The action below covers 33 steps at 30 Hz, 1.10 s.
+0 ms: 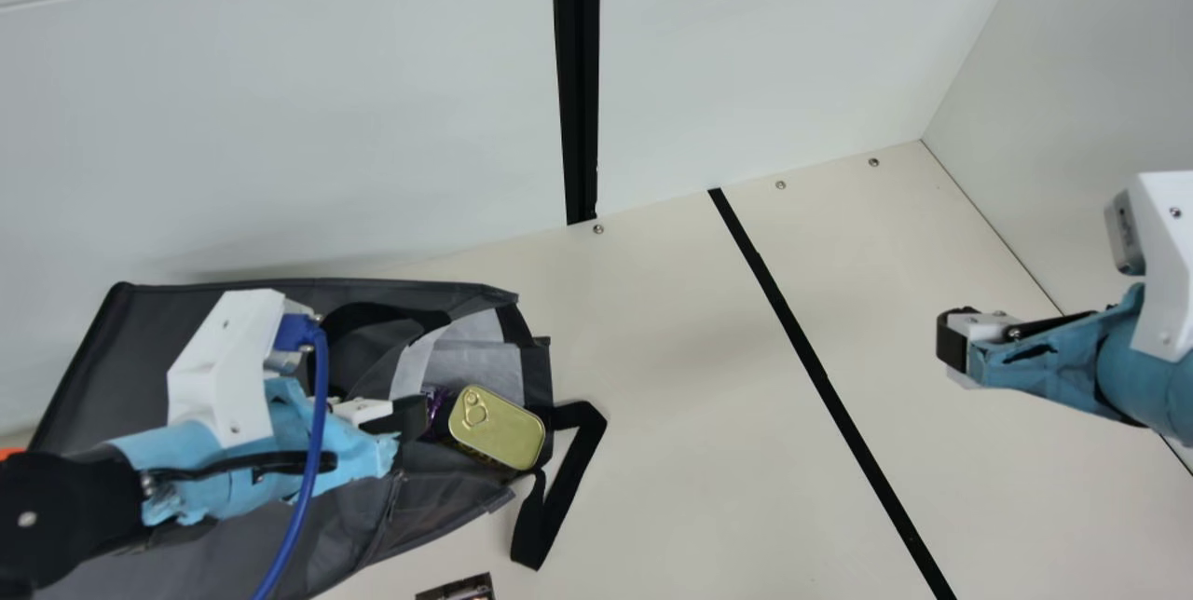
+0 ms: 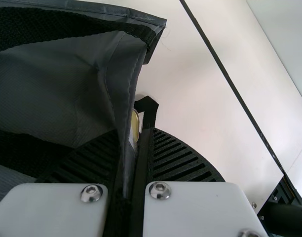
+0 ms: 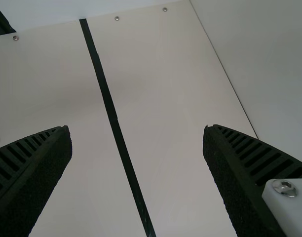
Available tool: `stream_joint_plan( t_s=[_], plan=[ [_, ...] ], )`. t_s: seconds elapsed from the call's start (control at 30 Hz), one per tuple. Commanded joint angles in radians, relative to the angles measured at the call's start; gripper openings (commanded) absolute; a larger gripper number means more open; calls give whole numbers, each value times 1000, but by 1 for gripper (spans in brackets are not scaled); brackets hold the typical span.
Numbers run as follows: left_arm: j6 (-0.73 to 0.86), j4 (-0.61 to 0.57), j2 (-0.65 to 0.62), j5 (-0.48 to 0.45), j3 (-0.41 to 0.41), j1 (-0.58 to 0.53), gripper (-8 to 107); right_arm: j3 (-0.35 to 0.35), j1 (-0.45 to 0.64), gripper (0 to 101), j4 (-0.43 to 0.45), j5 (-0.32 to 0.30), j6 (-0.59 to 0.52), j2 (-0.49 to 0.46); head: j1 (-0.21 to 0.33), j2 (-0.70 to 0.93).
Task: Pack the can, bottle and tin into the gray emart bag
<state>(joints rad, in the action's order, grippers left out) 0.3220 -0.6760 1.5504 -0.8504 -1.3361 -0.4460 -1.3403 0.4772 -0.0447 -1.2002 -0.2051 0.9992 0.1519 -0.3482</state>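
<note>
Gray emart bag [image 1: 102,367]: lower left of the main view, lying on the bench [image 1: 671,451], mouth facing frame centre. Tin [image 1: 497,428]: in the mouth, just left of frame centre in the lower half, ring-pull face visible. Shiny purple item [image 1: 436,402] right beside it, partly hidden; can't tell if it's the can or bottle.

Your left gripper [image 2: 136,132] has its fingers clamped on the bag's side wall near the mouth. Your right gripper [image 1: 953,341], right side of the main view, has its fingers wide apart, holding nothing.

Handling, my guess: bag is light, limp, folds easily; grip the hemmed rim, not loose cloth. Tin is stiff, smooth, probably slippery; if it needs moving, take it across the long side walls, off the ring pull. Push it deeper before lifting the rim, or it may slide out.
</note>
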Motion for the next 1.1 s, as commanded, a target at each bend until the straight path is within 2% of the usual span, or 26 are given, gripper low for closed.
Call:
stream_joint_plan(
  t_s=[0.0,0.57,1.07],
  plan=[
    [0,0,0,0,0,0,10,9,-2,91,-9,12,-10,5,23,-1],
    [0,0,0,0,0,0,10,63,-29,91,-70,98,-83,70,23,-1],
    [0,0,0,0,0,0,10,97,-43,91,-163,164,-172,136,23,-1]
  ],
)
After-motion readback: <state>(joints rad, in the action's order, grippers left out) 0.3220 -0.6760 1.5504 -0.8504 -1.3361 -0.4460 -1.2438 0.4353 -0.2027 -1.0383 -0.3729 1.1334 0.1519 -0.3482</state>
